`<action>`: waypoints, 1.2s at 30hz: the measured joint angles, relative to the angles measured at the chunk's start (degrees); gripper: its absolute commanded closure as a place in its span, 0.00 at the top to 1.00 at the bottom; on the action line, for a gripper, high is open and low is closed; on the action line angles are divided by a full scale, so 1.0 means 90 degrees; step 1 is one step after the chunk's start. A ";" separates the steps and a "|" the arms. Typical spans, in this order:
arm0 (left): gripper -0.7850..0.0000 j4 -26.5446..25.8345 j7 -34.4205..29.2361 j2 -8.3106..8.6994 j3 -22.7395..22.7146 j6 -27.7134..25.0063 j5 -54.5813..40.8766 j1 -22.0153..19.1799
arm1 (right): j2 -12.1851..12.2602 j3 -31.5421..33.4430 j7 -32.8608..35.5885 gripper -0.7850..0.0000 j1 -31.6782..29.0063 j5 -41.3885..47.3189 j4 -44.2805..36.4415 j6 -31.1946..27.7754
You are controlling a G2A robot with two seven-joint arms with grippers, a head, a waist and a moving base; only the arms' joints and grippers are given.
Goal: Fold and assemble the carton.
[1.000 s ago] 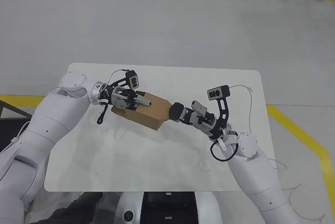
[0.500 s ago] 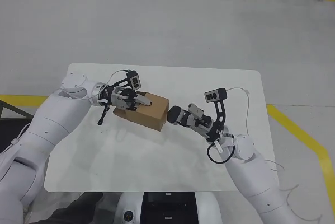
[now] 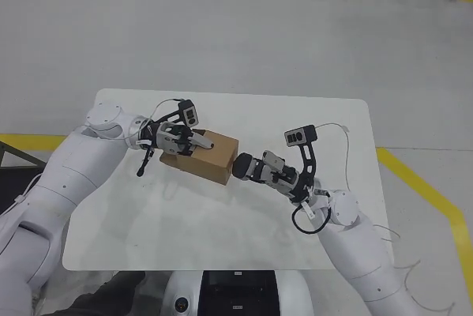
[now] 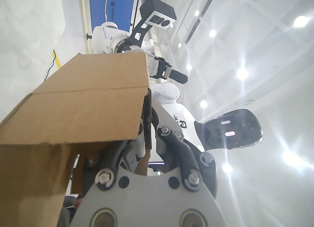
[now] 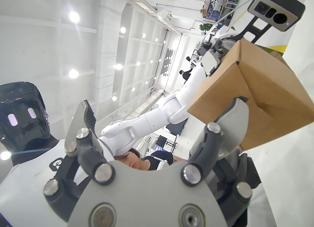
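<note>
Right jaws closer in and spread at carton (image 3: pixel 208 158) end, left jaws pinching carton, white table (image 3: pixel 220 229), grey yellow-lined floor (image 3: pixel 236 39).

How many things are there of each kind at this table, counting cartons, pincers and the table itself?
Brown carton: 1
Pincers: 2, the left pincer shut on one end of the carton, the right pincer open against the other end
White table: 1
Total: 4
</note>
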 measured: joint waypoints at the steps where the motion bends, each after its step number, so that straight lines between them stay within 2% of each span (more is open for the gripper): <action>1: 0.00 -0.0009 0.0000 0.0000 0.0012 0.0010 -0.0024 -0.0001 | -0.0003 -0.0021 0.0013 1.00 0.0010 0.0008 0.0006 0.0017; 11: 0.00 -0.0064 0.0000 0.0030 0.0148 0.0027 -0.0116 -0.0057 | -0.0062 -0.0273 0.0058 1.00 0.0179 0.0066 0.0165 -0.0005; 36: 0.00 -0.0041 0.0000 0.0068 0.0402 -0.0023 -0.0196 -0.0200 | -0.0083 -0.0242 0.0065 1.00 0.0258 0.0084 0.0228 -0.0070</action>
